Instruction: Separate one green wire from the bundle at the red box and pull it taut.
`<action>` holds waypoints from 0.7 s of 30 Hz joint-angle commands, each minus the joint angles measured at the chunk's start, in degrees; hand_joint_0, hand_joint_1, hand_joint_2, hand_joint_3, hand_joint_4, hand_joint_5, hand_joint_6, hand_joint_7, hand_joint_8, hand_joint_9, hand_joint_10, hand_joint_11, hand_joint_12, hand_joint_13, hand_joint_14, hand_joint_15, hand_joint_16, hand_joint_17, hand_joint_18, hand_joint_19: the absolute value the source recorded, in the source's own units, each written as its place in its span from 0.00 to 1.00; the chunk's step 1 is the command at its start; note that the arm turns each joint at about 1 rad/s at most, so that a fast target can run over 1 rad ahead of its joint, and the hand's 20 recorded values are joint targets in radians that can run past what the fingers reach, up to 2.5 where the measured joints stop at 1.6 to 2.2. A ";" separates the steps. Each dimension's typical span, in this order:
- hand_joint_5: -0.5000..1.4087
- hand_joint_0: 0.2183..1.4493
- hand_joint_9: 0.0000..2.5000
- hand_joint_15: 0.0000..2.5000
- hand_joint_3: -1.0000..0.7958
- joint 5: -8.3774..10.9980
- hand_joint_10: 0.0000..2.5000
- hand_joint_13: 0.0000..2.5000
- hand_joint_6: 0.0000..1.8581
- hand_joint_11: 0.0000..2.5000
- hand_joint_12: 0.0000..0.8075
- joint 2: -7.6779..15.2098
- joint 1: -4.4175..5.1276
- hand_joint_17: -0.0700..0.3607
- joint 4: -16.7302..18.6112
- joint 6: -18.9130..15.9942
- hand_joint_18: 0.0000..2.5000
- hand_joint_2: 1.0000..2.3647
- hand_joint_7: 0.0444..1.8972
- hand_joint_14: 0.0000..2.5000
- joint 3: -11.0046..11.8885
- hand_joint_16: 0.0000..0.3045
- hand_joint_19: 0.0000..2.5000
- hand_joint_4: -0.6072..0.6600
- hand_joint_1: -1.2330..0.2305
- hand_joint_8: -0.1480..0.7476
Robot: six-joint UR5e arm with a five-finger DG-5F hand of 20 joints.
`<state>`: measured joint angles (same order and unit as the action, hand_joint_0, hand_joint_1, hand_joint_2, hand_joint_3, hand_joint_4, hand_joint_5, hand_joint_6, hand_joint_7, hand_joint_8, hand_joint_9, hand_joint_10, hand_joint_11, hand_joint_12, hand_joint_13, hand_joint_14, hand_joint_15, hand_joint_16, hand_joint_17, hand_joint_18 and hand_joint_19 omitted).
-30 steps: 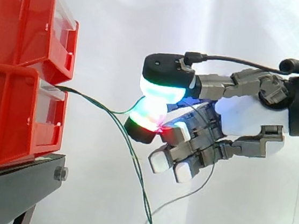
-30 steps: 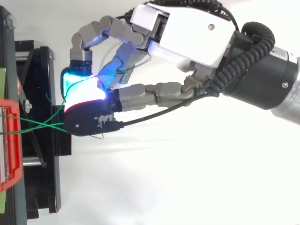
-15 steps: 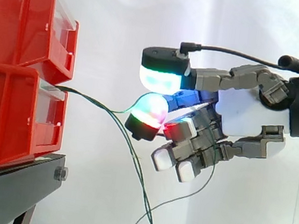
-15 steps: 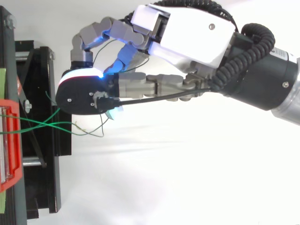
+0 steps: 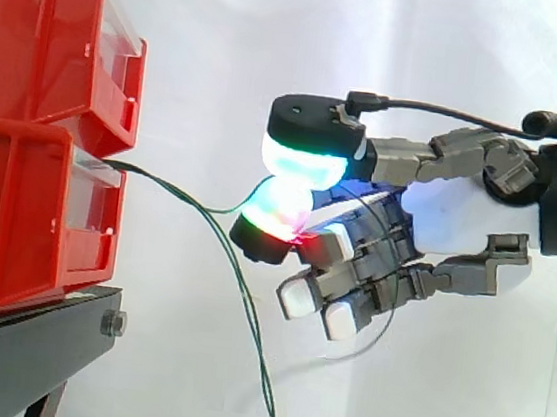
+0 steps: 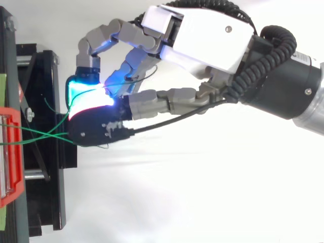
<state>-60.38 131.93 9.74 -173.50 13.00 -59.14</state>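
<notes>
A bundle of thin green wires comes out of the lower red box (image 5: pixel 26 220) at the left. One green wire (image 5: pixel 194 199) runs from the box to my hand (image 5: pixel 458 219), sagging slightly. It is pinched there between the glowing thumb pad and a fingertip (image 5: pixel 304 161). The other fingers are curled below. The rest of the bundle (image 5: pixel 251 316) hangs down past the hand. From above, the green wires (image 6: pixel 43 134) cross over the stand and reach the pinching pads of my hand (image 6: pixel 202 35), and one runs on past them, its free end over the fingers.
A second red box (image 5: pixel 46 41) sits stacked on the lower one, both on a black stand (image 5: pixel 20 360). A white curtain hangs behind. In the top view, the stand's frame (image 6: pixel 45 167) lies just left of the fingertips.
Half a second ago the two glowing pads stood apart with the wire loose between them. Now they are pressed together on the wire, as they were one second ago.
</notes>
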 commanded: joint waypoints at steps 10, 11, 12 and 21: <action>0.17 0.26 0.46 0.23 0.28 -0.09 0.01 0.39 0.49 0.49 0.45 0.00 0.01 0.42 0.00 -0.08 0.37 0.00 0.53 0.01 -0.01 0.16 0.25 0.55 0.40 0.47; 0.17 0.25 0.47 0.23 0.28 -0.09 0.01 0.40 0.49 0.49 0.46 0.00 0.01 0.43 0.00 -0.08 0.37 0.00 0.54 0.01 -0.01 0.17 0.25 0.56 0.45 0.47; 0.17 0.27 0.48 0.23 0.28 -0.09 0.01 0.40 0.49 0.49 0.45 0.00 0.01 0.42 0.00 -0.08 0.37 0.00 0.55 0.01 -0.01 0.16 0.26 0.55 0.53 0.46; 0.17 0.29 0.48 0.23 0.44 -0.09 0.01 0.42 0.49 0.49 0.48 0.00 0.01 0.45 0.00 -0.08 0.39 0.01 0.55 0.01 -0.01 0.18 0.26 0.56 0.42 0.49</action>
<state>-60.47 131.92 9.74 -173.50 12.92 -59.15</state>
